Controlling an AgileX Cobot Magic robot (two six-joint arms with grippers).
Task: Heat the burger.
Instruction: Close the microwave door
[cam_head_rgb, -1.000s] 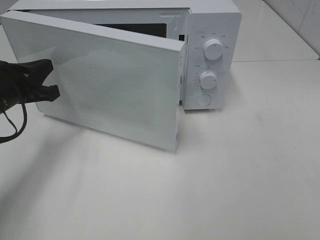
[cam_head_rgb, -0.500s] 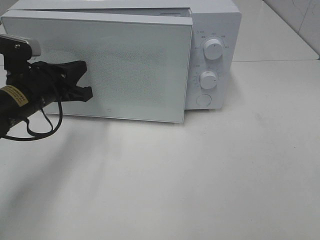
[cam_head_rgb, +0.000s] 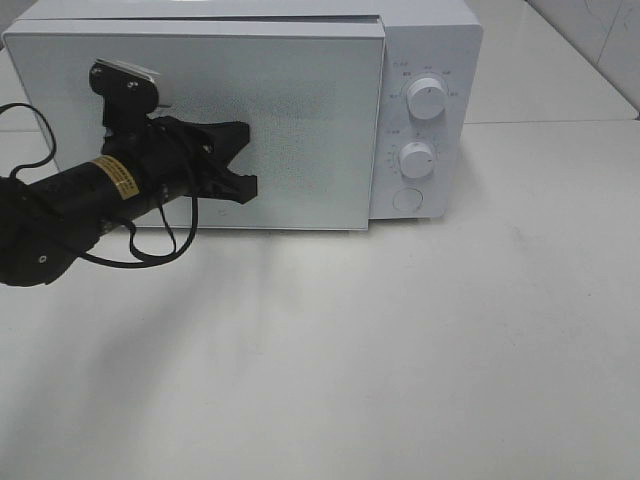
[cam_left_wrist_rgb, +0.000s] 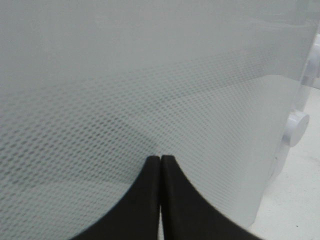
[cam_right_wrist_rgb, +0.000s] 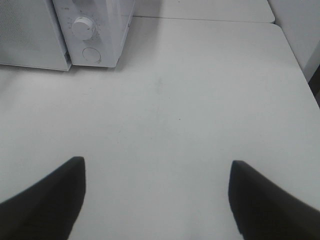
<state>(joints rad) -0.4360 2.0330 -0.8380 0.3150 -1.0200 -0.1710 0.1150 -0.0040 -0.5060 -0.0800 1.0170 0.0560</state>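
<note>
The left hand (cam_head_rgb: 238, 160), clenched on nothing, has its tips at the nearly shut, frosted microwave door (cam_head_rgb: 300, 100) just ahead, which hides the burger from sight, while the right hand (cam_right_wrist_rgb: 157, 162) hangs released above the table (cam_right_wrist_rgb: 170, 100).

The white boxy microwave oven (cam_head_rgb: 430, 40) is showing a smooth casing with a faint sheen, and its flat door panel (cam_head_rgb: 300, 120) is looking glassy, carrying a fine dotted mesh pattern. Its upper round white knob (cam_head_rgb: 427, 100) is appearing as smooth plastic. The pale table (cam_head_rgb: 450, 350) is looking smooth and softly reflective. The black left end effector (cam_left_wrist_rgb: 160, 162) and black right end effector (cam_right_wrist_rgb: 156, 165) are presenting matt, plastic-like surfaces.
</note>
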